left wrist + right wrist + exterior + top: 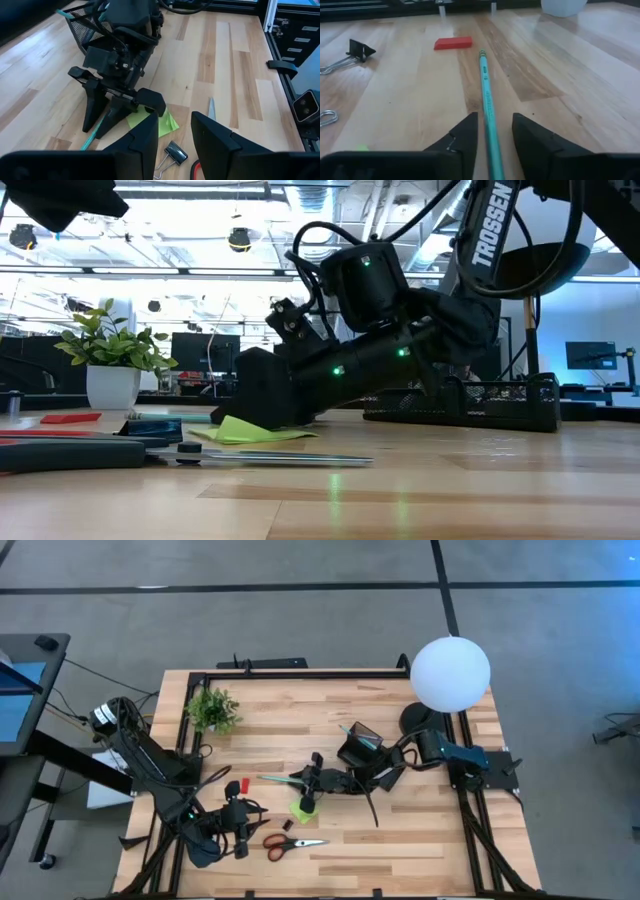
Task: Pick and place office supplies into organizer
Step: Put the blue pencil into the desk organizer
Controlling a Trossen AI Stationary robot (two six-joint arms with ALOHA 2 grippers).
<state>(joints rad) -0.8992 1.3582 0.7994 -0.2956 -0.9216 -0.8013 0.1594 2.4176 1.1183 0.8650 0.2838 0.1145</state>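
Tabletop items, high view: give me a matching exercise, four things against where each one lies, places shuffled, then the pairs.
Things:
1. potted plant
2. red-handled scissors
3. white globe lamp
4. teal pen

Places:
A. far right corner of the table
B. flat on the wood between the right claw's fingers
C. far left part of the table
D. near edge, beside the left claw

Pairs: 1-C, 2-D, 3-A, 4-B

Overhead looks straight down; low looks level across table; wrists close.
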